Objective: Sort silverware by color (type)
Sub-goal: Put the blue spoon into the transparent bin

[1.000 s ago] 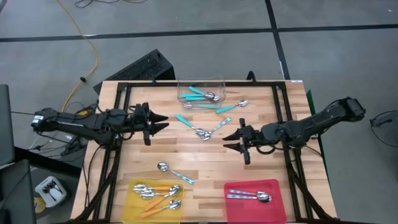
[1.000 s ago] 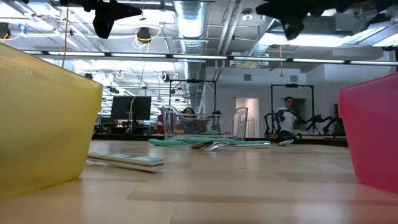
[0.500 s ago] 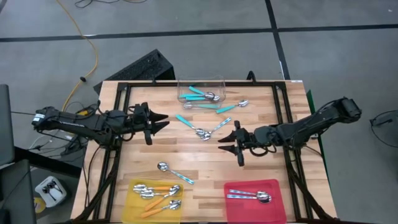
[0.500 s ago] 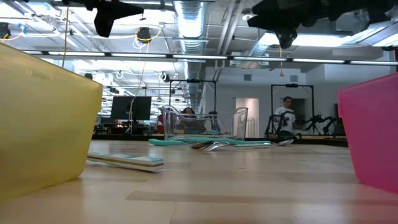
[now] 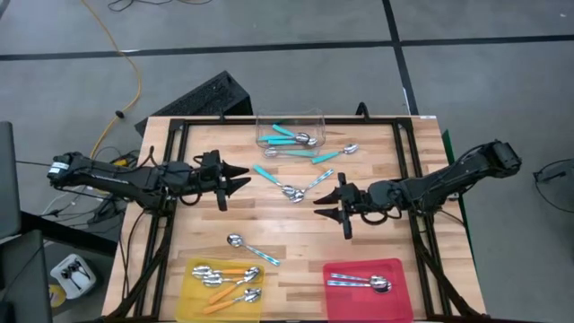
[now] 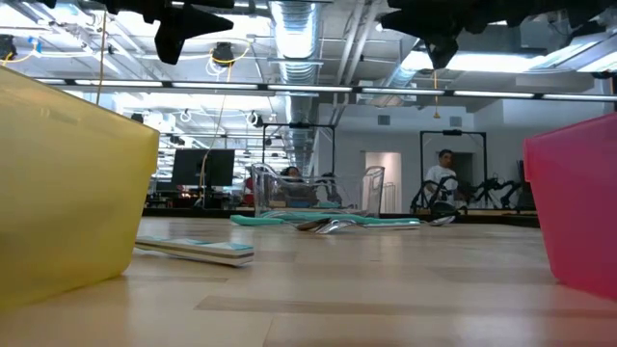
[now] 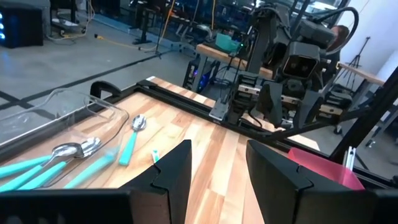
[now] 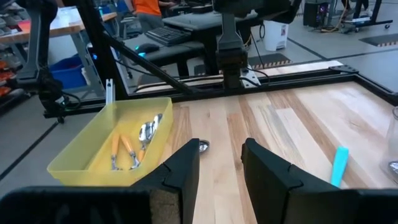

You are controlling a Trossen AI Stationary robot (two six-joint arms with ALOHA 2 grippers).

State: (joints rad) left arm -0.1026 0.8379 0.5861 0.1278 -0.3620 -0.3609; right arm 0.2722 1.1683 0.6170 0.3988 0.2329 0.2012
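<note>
We find both sets of jaws parted and holding nothing. The right gripper (image 5: pixel 325 205) hovers above the table just beside the crossed teal spoons (image 5: pixel 285 186), which lie ahead of its tips toward table centre, long axes running diagonally; we judge the right arm the nearer for that pick. The left gripper (image 5: pixel 240 176) points at the same spoons from the opposite side. Against the earlier frame, the left arm has advanced toward centre; the right has held position since its own advance.
</note>
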